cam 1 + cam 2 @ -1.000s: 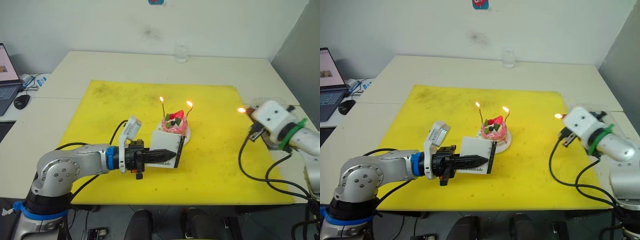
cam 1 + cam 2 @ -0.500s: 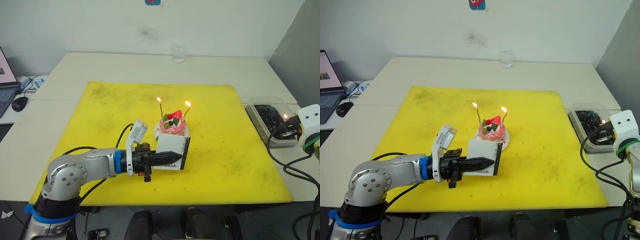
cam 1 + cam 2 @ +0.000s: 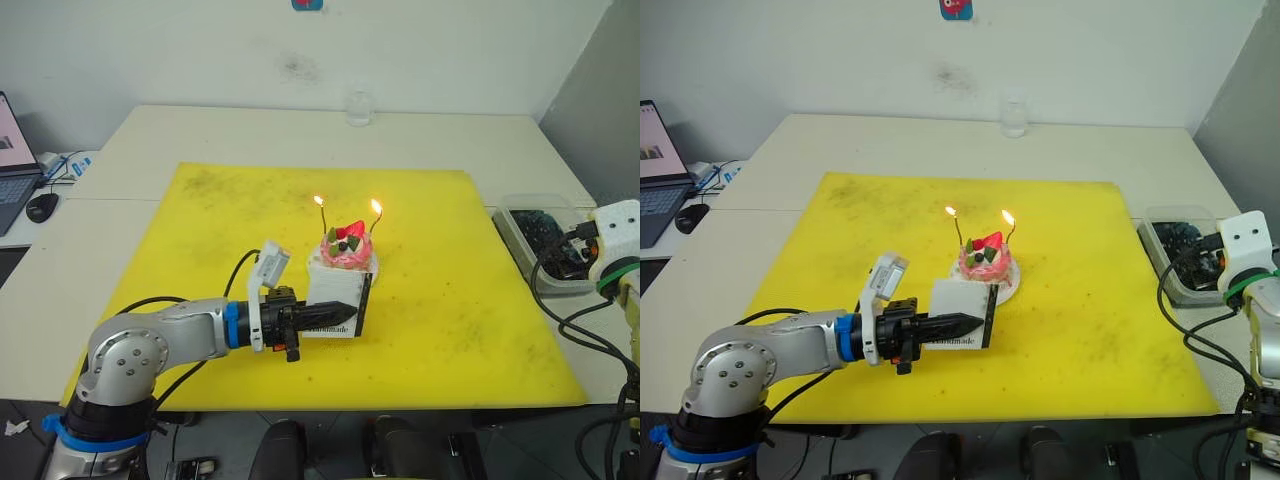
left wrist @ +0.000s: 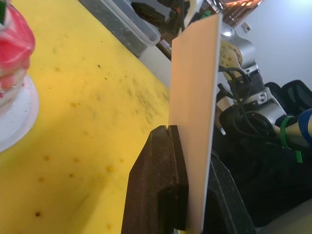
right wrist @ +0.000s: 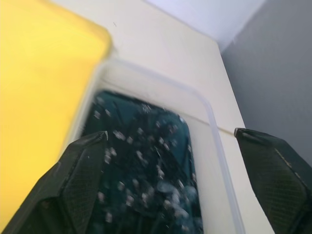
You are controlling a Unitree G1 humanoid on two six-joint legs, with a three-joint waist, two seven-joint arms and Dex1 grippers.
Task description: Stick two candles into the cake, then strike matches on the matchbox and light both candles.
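Note:
The pink-and-white cake [image 3: 347, 249] sits on its white plate [image 3: 372, 267] in the middle of the yellow mat [image 3: 200, 230]. Two thin candles [image 3: 324, 220] [image 3: 373, 224] stand in it, each with a small flame at the tip. Just in front of the cake, my left gripper [image 3: 335, 313] is shut on the white matchbox [image 3: 340, 296], holding it upright on edge; the left wrist view shows the matchbox [image 4: 195, 97] clamped between the black fingers [image 4: 161, 180]. My right gripper [image 5: 170, 132] stands wide open and empty over a clear tray at the right. The matches are out of view.
The clear plastic tray [image 3: 515, 203] holds dark contents and sits off the mat's right edge, under my right wrist [image 3: 617, 232]. A glass [image 3: 357, 105] stands at the table's far edge. A laptop [image 3: 8, 150] and a mouse [image 3: 42, 205] lie at the far left.
My right arm swung right from the mat's edge to the tray with a burning match, then its fingers opened; the flame is gone. The left gripper still holds the matchbox.

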